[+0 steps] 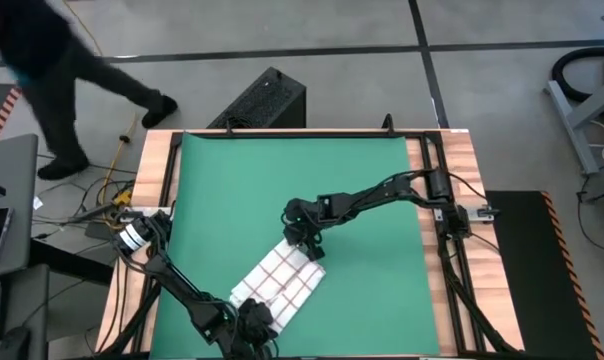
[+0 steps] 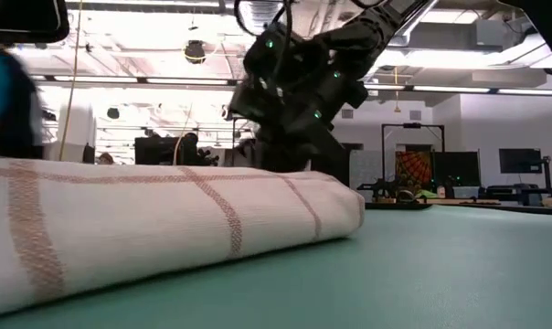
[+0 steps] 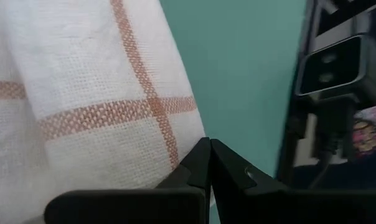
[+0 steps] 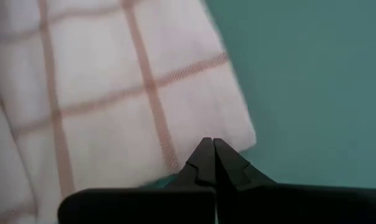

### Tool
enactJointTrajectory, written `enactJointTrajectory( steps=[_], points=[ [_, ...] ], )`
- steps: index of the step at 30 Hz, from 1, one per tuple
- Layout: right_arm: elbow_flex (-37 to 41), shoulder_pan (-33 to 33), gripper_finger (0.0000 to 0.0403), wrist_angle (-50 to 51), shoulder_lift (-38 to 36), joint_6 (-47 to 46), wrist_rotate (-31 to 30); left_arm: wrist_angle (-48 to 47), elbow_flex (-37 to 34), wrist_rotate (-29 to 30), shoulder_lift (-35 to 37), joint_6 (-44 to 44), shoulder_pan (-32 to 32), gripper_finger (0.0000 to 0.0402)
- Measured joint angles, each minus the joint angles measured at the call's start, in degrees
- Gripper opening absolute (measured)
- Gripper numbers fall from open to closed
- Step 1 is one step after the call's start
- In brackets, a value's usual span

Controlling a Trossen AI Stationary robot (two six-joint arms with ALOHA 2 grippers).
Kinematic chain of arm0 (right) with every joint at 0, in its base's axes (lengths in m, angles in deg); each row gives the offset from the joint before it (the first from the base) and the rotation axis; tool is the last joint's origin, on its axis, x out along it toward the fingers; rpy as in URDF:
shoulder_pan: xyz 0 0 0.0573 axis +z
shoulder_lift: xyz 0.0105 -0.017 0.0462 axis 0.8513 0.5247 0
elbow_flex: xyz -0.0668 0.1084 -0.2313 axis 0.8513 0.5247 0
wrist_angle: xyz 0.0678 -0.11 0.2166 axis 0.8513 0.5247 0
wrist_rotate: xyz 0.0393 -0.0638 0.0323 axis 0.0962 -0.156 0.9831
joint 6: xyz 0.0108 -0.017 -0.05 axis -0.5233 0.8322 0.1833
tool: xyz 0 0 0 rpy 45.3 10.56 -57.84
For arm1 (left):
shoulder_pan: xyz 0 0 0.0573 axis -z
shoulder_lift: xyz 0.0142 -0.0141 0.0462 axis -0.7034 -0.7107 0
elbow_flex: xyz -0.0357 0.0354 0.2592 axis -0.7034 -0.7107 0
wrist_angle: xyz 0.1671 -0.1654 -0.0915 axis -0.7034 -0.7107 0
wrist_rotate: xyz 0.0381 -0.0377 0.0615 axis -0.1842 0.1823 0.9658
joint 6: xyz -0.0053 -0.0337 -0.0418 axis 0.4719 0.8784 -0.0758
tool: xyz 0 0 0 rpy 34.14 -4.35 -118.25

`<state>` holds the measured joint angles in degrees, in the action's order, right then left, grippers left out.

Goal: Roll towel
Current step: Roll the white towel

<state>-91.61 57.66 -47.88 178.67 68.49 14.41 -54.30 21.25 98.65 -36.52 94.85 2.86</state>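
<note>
Towel (image 2: 166,219) lies folded on mat (image 1: 382,300); right gripper (image 1: 311,250) pinches its far edge, left gripper (image 1: 254,318) fingers pressed together at near end. Next: lift and roll.

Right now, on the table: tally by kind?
Towel: 1, white with red-brown grid
Green mat: 1
Grippers: 2, left at the towel's near end, right at its far end, both with jaws shut
Total: 4

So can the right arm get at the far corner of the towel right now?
Probably yes. The right gripper is shut right at the towel corner on the green mat, with nothing between them.
</note>
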Motion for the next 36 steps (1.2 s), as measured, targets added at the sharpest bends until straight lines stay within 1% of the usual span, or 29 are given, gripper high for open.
enactJointTrajectory(
  steps=[3, 8, 12, 15, 17, 20, 23, 27, 28, 30, 33, 36],
  points=[
    [0.4, -0.9, 0.0007, 2.4, 0.0, 0.6, -0.2, -3.8, -0.1, -0.4, 1.5, -2.7, -1.0, 0.0000],
    [0.4, -2.2, 0.0007, 6.9, -0.2, 0.2, -6.0, -14.0, -0.1, -2.9, 4.9, -6.8, -2.3, 0.0000],
    [0.3, -3.6, 0.0007, 10.1, -0.4, -0.9, -6.6, -23.4, -0.2, -2.7, 8.1, -10.3, -3.1, 0.0000],
    [0.3, -4.6, 0.0006, 12.1, -0.8, -2.4, -7.1, -29.5, -0.2, -0.9, 10.4, -11.3, -4.0, 0.0000],
    [0.3, -5.2, 0.0006, 13.0, -0.9, -2.9, -7.1, -33.3, -0.2, 1.9, 12.1, -10.3, -4.4, 0.0000],
    [0.4, -5.9, 0.0006, 14.3, -1.5, -2.9, -7.3, -35.4, -0.2, 6.0, 15.2, -8.5, -4.5, 0.0000],
    [0.6, -6.3, 0.0006, 15.2, -2.8, -3.7, -7.6, -36.0, -0.2, 10.8, 18.4, -6.6, -4.4, 0.0000],
    [0.7, -6.3, 0.0005, 16.3, -5.8, -4.3, -8.3, -35.4, -0.8, 22.1, 21.0, -3.5, -3.3, 0.0000],
    [0.7, -6.3, 0.0005, 16.3, -6.8, -5.0, -8.3, -35.1, -1.7, 24.6, 21.1, -1.5, -2.9, 0.0000],
    [0.7, -6.3, 0.0005, 17.3, -8.4, -6.1, -8.2, -34.4, -4.9, 27.4, 20.8, 3.7, -1.9, 0.0000],
    [1.2, -6.3, 0.0005, 16.3, -9.9, -7.6, -8.2, -26.7, -11.4, 29.4, 20.7, 8.4, -1.3, 0.0000],
    [1.3, -6.4, 0.0005, 17.1, -10.6, -10.2, -8.0, -15.5, -16.2, 30.1, 20.8, 8.0, -1.4, 0.0000]
  ],
)
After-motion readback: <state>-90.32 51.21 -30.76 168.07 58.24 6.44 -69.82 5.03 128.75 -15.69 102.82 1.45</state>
